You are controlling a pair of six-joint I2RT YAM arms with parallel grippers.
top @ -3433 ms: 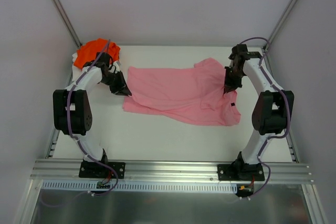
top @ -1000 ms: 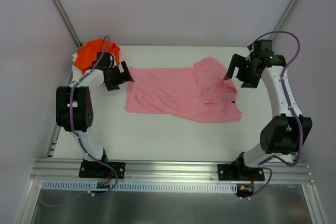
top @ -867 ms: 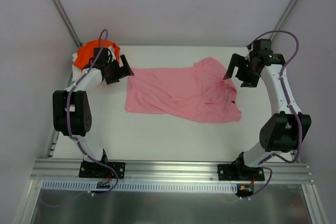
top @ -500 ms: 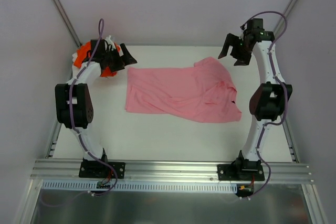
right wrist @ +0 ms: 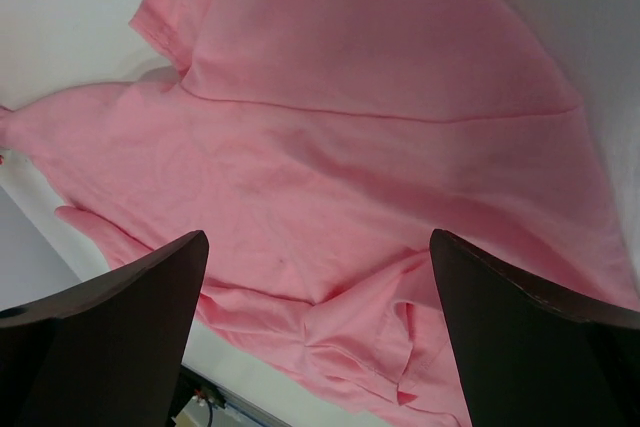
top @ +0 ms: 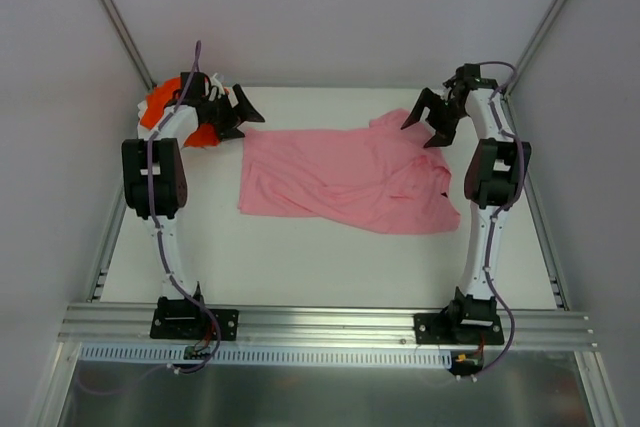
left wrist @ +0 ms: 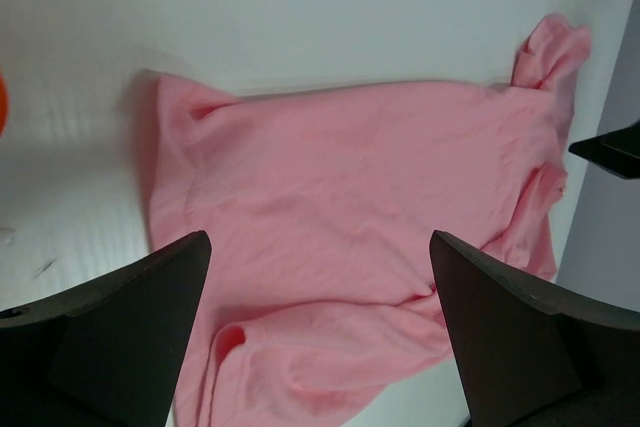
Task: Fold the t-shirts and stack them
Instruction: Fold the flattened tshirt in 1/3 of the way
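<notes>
When scanning the white bench (top: 300, 267), find the pink t-shirt (top: 340, 172) spread mostly flat across its middle, creased and folded over toward the right end, with one sleeve bunched at the far right corner. Find the orange t-shirt (top: 158, 107) crumpled at the far left corner, partly under the left arm. Note the left gripper (top: 245, 117) hovering between that heap and the pink shirt's far left corner, jaws wide and empty, and the right gripper (top: 423, 130) above the bunched sleeve, jaws likewise wide, holding nothing.
</notes>
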